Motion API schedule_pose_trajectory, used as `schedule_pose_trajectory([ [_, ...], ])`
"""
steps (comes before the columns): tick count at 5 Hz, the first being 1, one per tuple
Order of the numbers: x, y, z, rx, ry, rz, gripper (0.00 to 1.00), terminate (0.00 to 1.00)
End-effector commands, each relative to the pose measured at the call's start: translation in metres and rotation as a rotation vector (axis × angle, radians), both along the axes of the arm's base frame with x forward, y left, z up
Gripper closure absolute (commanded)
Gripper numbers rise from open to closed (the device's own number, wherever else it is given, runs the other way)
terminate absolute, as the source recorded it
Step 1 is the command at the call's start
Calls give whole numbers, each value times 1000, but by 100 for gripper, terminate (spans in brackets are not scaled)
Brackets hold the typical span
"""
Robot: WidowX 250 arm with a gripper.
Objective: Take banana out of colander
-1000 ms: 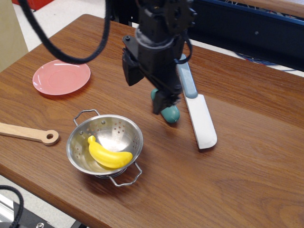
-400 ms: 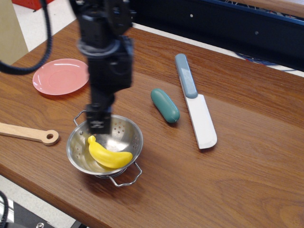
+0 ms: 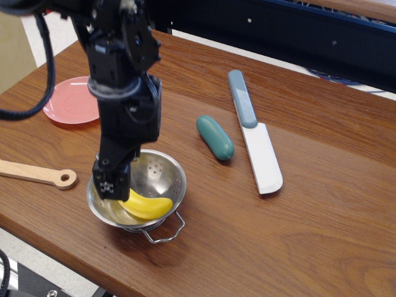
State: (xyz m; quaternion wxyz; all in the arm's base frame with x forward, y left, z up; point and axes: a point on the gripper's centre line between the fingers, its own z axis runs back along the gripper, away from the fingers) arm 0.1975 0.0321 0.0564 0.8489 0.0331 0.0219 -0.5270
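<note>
Gripper (image 3: 112, 184) covers banana (image 3: 148, 205) end inside colander (image 3: 166, 179); finger gap hidden.

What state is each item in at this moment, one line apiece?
banana: lying inside the colander, left end hidden behind the gripper.
colander: upright on the table, holding the banana.
gripper: lowered into the colander at the banana's left end; open or shut cannot be told.
pink plate: flat, empty, partly hidden by the arm.
teal capsule: lying on the table.
spatula: lying flat.
wooden spoon: lying flat.

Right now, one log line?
hand: down over banana end, grip unclear | yellow plastic banana: in steel colander | phase: grasp approach
</note>
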Motion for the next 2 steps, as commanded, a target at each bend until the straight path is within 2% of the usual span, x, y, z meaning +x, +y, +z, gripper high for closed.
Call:
schedule_pose_trajectory([
  [1, 14, -2, -8, -8, -37, -13, 0, 0],
  [2, 14, -8, -13, -18, -31, -21, 0, 0],
])
